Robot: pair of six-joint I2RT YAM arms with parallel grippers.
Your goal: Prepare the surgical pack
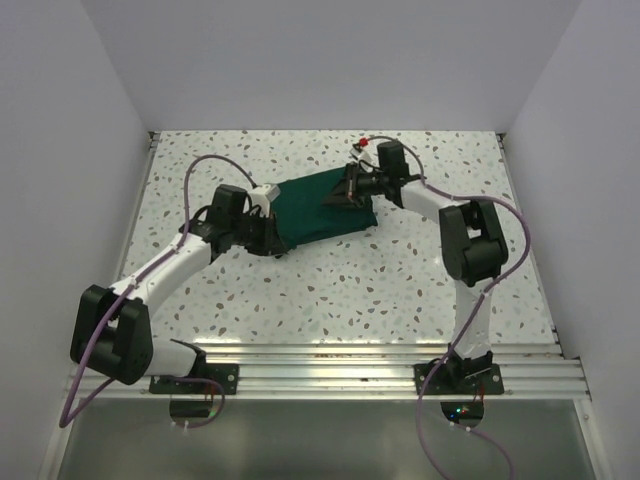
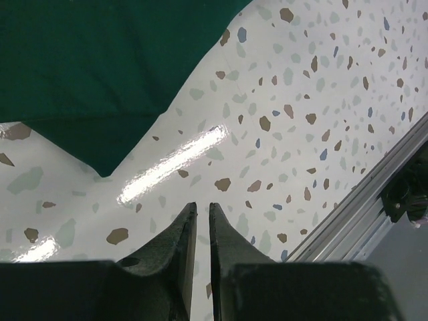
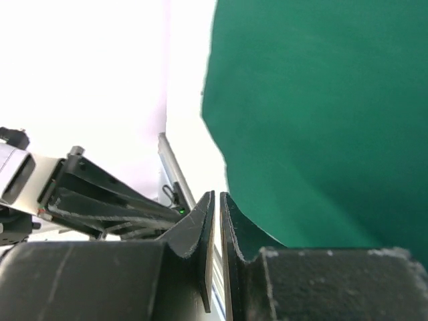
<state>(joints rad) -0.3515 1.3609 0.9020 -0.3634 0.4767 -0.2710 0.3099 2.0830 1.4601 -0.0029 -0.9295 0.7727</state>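
The surgical pack, a dark green fabric drape (image 1: 318,207), lies folded in the middle of the speckled table. My left gripper (image 1: 268,236) hovers at its near-left corner. In the left wrist view the jaws (image 2: 202,206) stand a narrow gap apart over bare table with nothing between them, and the drape (image 2: 100,67) lies just ahead at upper left. My right gripper (image 1: 346,190) hovers over the drape's far-right part. In the right wrist view its jaws (image 3: 217,195) are almost together with only a sliver of light between them. The drape (image 3: 321,120) fills the view beside the right finger.
White walls close in the table at the back and both sides. An aluminium rail (image 1: 380,362) runs along the near edge and also shows in the left wrist view, rail (image 2: 361,200). The left arm (image 3: 87,194) is visible past the right gripper.
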